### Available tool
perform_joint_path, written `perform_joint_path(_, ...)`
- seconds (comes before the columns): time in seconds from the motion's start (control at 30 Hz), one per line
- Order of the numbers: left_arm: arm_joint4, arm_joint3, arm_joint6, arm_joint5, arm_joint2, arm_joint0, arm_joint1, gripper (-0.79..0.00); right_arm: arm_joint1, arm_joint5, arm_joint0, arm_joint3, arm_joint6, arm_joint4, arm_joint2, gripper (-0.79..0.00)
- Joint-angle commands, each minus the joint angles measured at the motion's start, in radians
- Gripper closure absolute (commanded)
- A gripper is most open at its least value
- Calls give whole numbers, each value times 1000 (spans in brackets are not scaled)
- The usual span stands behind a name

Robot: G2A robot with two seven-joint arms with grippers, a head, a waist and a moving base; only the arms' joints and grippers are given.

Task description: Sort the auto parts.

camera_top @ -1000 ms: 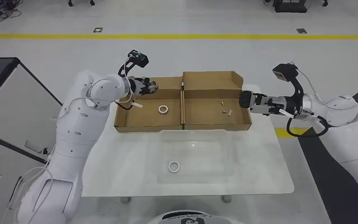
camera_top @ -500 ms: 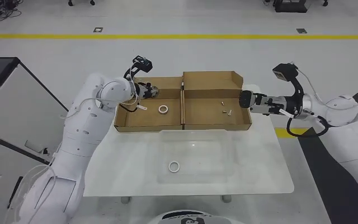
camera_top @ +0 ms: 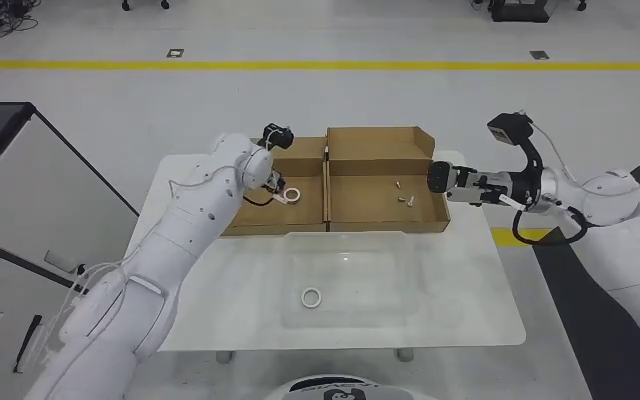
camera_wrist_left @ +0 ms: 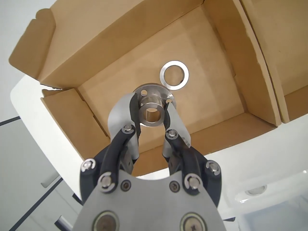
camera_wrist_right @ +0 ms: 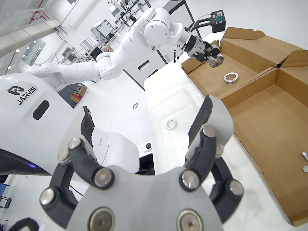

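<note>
My left gripper (camera_wrist_left: 150, 111) is shut on a metal flanged bushing (camera_wrist_left: 154, 97) and hangs over the floor of the left cardboard box (camera_wrist_left: 120, 37). A flat metal ring (camera_wrist_left: 174, 75) lies on that floor just past the bushing. From above, the left gripper (camera_top: 272, 178) is by the ring (camera_top: 291, 195). My right gripper (camera_top: 437, 178) is open at the right box's (camera_top: 375, 150) right wall, with nothing between its fingers (camera_wrist_right: 202, 118). Three small bolts (camera_top: 404, 192) lie in the right box. Another ring (camera_top: 311, 297) lies in the clear tray (camera_top: 290, 240).
The two open cardboard boxes stand side by side at the table's far edge, flaps raised. The clear tray occupies the middle of the white table (camera_top: 500, 300). A dark-framed panel (camera_top: 40, 190) stands left of the table.
My left arm has come down with the bushing, to above the left box's floor near the ring. The right arm has not moved.
</note>
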Motion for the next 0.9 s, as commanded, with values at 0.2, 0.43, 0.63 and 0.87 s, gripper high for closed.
perform_joint_path(0.2, -39, 183, 46, 11, 70, -58, -61, 0, 0, 0, 0, 0, 0, 0, 0, -785)
perform_joint_path(0.43, -67, 302, 73, 26, 101, -94, -105, 0, 0, 0, 0, 0, 0, 0, 0, -785)
perform_joint_path(0.63, -96, 395, 88, 12, 113, -119, -135, 0, 0, 0, 0, 0, 0, 0, 0, -785)
perform_joint_path(0.87, -114, 471, 98, -5, 129, -140, -169, 0, 0, 0, 0, 0, 0, 0, 0, -785)
